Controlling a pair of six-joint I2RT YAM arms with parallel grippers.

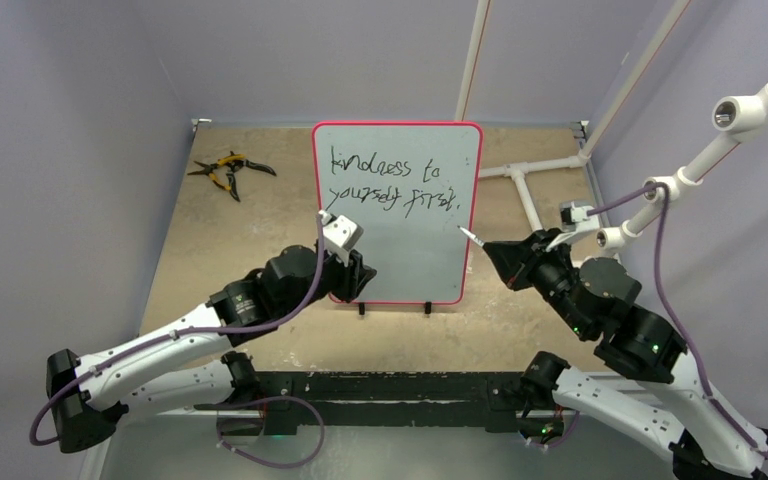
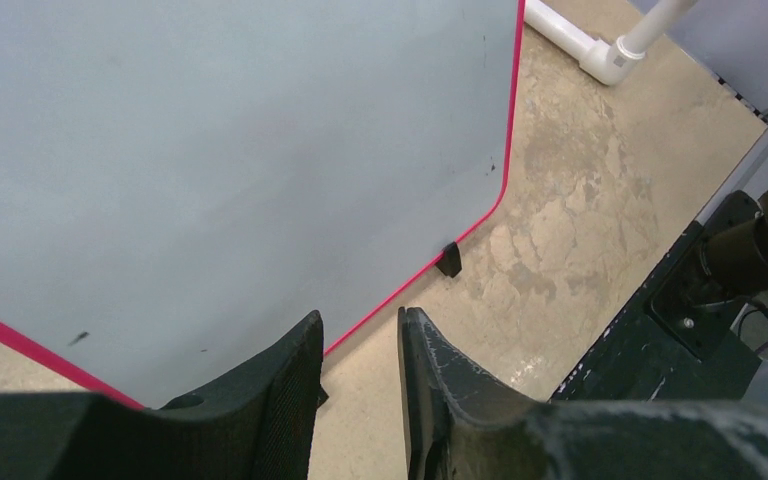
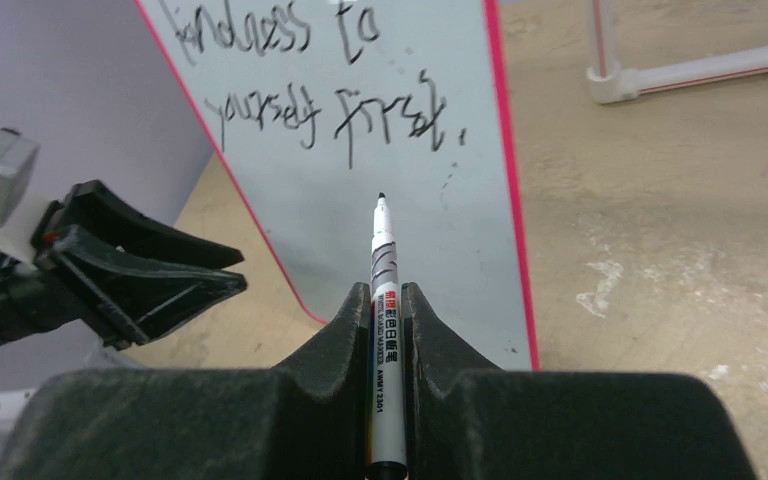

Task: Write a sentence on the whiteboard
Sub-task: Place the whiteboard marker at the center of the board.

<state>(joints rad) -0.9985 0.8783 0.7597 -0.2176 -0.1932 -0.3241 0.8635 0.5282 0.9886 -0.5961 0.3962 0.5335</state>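
Note:
The whiteboard (image 1: 400, 250) stands upright in the middle of the table, with a red-pink rim and small black feet. The sentence (image 1: 390, 178) is in black script on its upper half, two lines reading "kindness to yourself first." It also shows in the right wrist view (image 3: 320, 100). My right gripper (image 1: 495, 250) is shut on a white marker (image 3: 384, 280), uncapped. The marker's tip (image 1: 465, 232) is at the board's right edge, below the writing. My left gripper (image 2: 360, 325) is at the board's lower left corner, jaws a little apart and empty. The corner itself is hidden behind one finger.
Yellow-handled pliers (image 1: 228, 170) lie at the back left. A white PVC pipe frame (image 1: 540, 170) lies on the table at the back right, and more pipes rise along the right side. A black base rail (image 1: 390, 385) runs along the near edge.

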